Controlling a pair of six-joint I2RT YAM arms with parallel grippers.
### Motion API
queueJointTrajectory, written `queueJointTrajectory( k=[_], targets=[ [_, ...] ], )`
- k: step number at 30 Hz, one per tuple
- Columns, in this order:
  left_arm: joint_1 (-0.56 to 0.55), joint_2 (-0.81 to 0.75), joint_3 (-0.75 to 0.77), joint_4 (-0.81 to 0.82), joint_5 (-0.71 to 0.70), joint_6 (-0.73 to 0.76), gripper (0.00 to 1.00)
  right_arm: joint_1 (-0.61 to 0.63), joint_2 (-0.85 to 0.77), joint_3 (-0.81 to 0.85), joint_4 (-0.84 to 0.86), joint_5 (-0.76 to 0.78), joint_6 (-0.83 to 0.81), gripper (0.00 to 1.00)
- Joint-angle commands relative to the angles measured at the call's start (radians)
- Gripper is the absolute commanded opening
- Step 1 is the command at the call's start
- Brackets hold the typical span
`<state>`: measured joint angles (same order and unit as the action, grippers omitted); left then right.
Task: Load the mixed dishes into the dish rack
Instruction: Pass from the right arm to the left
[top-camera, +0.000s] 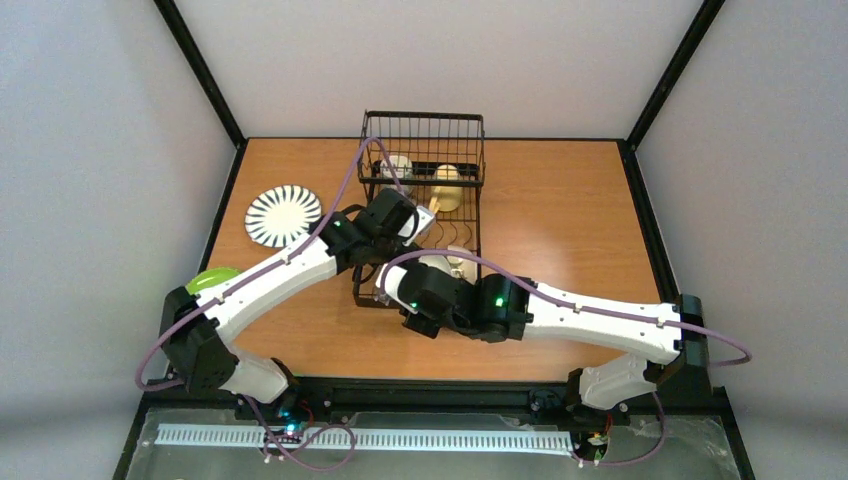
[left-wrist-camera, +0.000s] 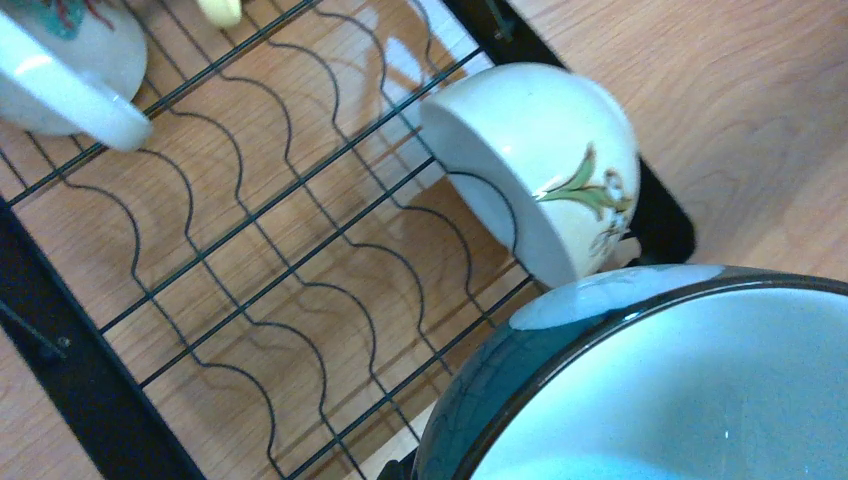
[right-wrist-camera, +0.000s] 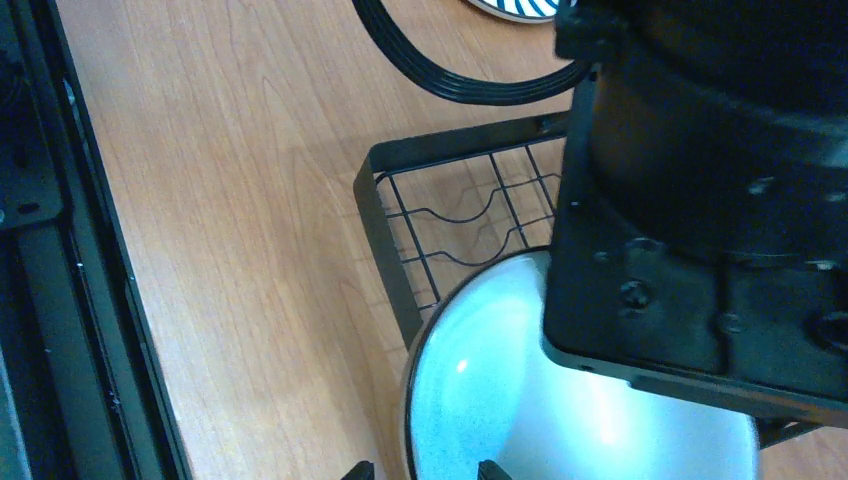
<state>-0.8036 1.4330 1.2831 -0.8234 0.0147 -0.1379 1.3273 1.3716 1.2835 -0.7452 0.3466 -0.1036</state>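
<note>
Teal bowl (right-wrist-camera: 500, 400) at rack (right-wrist-camera: 375, 220) near corner: rim being straddled by right pincer (right-wrist-camera: 420, 472), fingers apart, released. Bowl being crowded from above by left pincer (right-wrist-camera: 680, 330); its grip cannot be told.

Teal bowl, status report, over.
Right gripper open astride teal bowl rim. Left gripper at bowl, grip unclear. Bowl at dish rack corner; cream bowl adjacent.

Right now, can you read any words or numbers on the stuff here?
None: no word, number or brand mark shows in any view.
The cream bowl has only a painted flower.
The mug has only a coloured picture, cut off at the edge.
The plate has only stripes.
</note>
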Motion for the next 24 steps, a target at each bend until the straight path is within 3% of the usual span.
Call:
queueJointTrajectory(
  k=[1, 9, 17, 24],
  targets=[
    [0.003, -0.041, -0.007, 0.051, -0.065, -0.034, 0.00, -0.006, -0.027, 0.024, -0.008, 0.016, 0.047, 0.66],
    [0.004, -0.099, -0.053, 0.104, -0.196, -0.079, 0.00, -0.006, -0.091, 0.031, -0.037, 0.123, 0.153, 0.71],
    [0.003, -0.217, -0.156, 0.218, -0.322, -0.093, 0.00, -0.065, -0.100, 0.083, -0.042, 0.426, 0.376, 0.76],
    [0.004, -0.312, -0.221, 0.296, -0.343, -0.068, 0.00, -0.264, -0.040, 0.088, 0.002, 0.320, 0.415, 0.78]
  ],
)
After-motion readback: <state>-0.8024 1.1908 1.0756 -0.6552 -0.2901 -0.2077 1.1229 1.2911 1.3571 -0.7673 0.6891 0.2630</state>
